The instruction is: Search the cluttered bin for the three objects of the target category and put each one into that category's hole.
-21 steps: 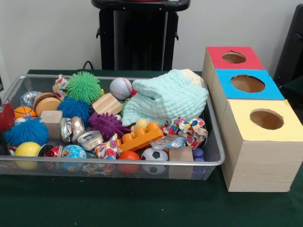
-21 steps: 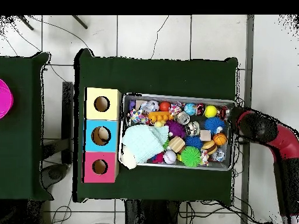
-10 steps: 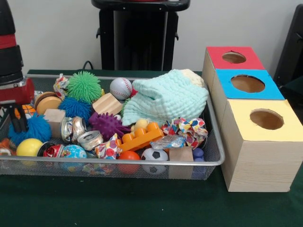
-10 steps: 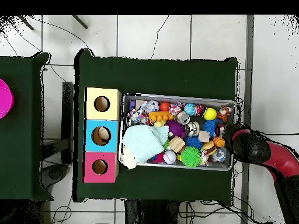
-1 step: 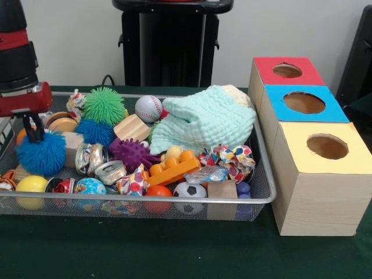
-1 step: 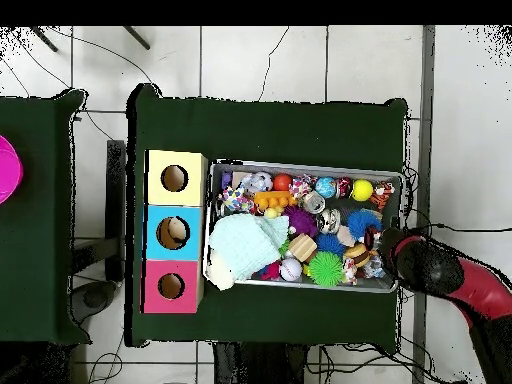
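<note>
1. Nearest me, the wire mesh bin point(image 5: 174, 200) sits on the green table, and I place everything else from it. Along its near wall lie a yellow ball point(image 5: 32, 183), a globe-print ball point(image 5: 90, 186) and a soccer-print ball point(image 5: 190, 190), packed against the mesh.

2. At the bin's left end, my gripper point(image 5: 32, 131) hangs from the red and black arm, its dark fingers point(image 5: 36, 129) drawn narrow and pressed into the top of a blue spiky ball point(image 5: 41, 154). The ball appears raised above its neighbours, so I judge it is held, though the spikes hide the contact.

3. Mid-bin, a purple spiky ball point(image 5: 131, 153) and an orange toy brick point(image 5: 172, 167) lie loose; a pale green cloth point(image 5: 203, 122) drapes the bin's right half and may hide things.

4. Toward the bin's far wall rest a green spiky ball point(image 5: 103, 106) and a second blue one point(image 5: 93, 131), likely the same category.

5. Right of the bin stands the box, with yellow hole point(image 5: 327, 146), blue hole point(image 5: 304, 102) and red hole point(image 5: 287, 70) running away from me.

6. Compared with half a second ago, the held ball sits higher and the arm's red band has risen; the overhead view shows the arm shifted a little along the bin's end.
</note>
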Controlling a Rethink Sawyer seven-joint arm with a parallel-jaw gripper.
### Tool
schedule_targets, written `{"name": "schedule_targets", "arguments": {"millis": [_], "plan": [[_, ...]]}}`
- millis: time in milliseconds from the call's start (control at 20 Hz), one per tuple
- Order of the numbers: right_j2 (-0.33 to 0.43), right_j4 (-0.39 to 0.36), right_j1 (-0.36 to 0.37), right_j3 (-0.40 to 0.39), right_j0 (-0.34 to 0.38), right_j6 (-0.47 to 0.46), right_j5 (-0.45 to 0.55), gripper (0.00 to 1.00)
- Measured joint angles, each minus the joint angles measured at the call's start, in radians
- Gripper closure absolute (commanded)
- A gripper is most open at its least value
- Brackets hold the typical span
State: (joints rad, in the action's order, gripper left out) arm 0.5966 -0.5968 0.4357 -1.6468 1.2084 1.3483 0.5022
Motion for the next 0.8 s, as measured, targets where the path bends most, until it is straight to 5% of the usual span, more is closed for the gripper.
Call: {"name": "schedule_targets", "arguments": {"millis": [800], "plan": [[-0.075,0.026,0.004,-0.001,-0.038,0.0,-0.076,1.0]]}}
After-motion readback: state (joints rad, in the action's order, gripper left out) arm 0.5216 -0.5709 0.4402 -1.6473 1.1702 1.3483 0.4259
